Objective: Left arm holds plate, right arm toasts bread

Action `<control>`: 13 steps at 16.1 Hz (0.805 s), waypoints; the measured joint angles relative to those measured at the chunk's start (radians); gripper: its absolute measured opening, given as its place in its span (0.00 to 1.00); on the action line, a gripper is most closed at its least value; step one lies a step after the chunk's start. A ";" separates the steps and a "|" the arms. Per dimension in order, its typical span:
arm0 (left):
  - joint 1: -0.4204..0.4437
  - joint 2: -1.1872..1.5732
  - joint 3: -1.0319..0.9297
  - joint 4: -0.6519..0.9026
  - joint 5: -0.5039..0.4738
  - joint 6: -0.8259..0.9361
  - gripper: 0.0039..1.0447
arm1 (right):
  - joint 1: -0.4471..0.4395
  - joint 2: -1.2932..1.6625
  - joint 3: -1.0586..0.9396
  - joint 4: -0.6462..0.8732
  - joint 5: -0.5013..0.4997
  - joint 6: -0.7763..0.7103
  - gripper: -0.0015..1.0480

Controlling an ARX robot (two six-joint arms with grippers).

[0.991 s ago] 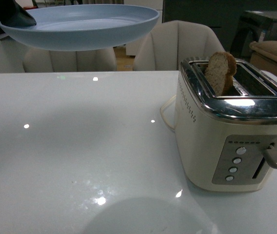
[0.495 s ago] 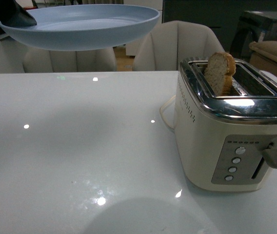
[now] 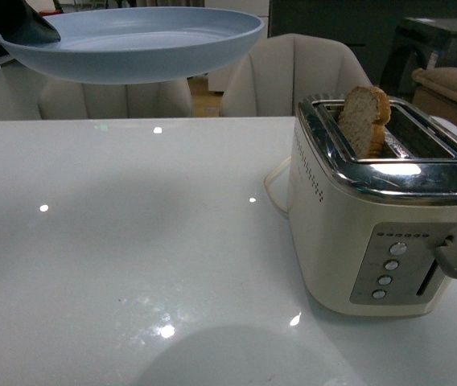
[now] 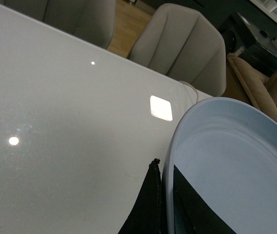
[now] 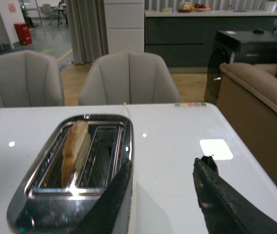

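Bread point(image 3: 364, 119) stands tall in the toaster point(image 3: 349, 233) slot nearer the plate point(image 3: 140, 44), seemingly unpressed; right gripper point(image 5: 165, 163) hovers above, jaws apart, empty. Left gripper point(image 4: 165, 195) clamps the plate rim aloft, ready for toast

I see a cream toaster point(image 3: 385, 217) with a chrome top standing on the right side of a glossy white table point(image 3: 132, 241). On its near end, a grey panel carries four round buttons point(image 3: 389, 265) in a column. Beside them a lever point(image 3: 456, 262) sits in the upper part of its slot. A pale cord point(image 3: 274, 186) loops from behind the toaster onto the tabletop. One pale padded chair point(image 3: 297, 72) stands behind the table's far edge, a second chair point(image 3: 116, 98) to its left. A tan sofa point(image 5: 260, 85) sits off to the right, a dark cabinet point(image 5: 236, 46) just beside it.
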State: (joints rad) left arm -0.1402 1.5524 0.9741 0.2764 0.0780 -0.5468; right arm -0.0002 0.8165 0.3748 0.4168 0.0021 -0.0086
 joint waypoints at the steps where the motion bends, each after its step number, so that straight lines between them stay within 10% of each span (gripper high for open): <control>1: 0.000 0.000 0.000 -0.001 0.000 0.000 0.03 | 0.000 -0.063 -0.046 -0.038 0.000 0.000 0.28; 3: 0.000 0.000 0.000 0.000 0.000 0.000 0.03 | 0.000 -0.287 -0.141 -0.166 0.000 0.000 0.04; 13: 0.000 0.000 0.000 -0.001 0.000 0.000 0.03 | 0.000 -0.586 -0.314 -0.251 0.000 0.002 0.02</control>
State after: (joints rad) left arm -0.1402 1.5524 0.9741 0.2756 0.0784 -0.5472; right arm -0.0002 0.2310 0.0605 0.1658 0.0021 -0.0063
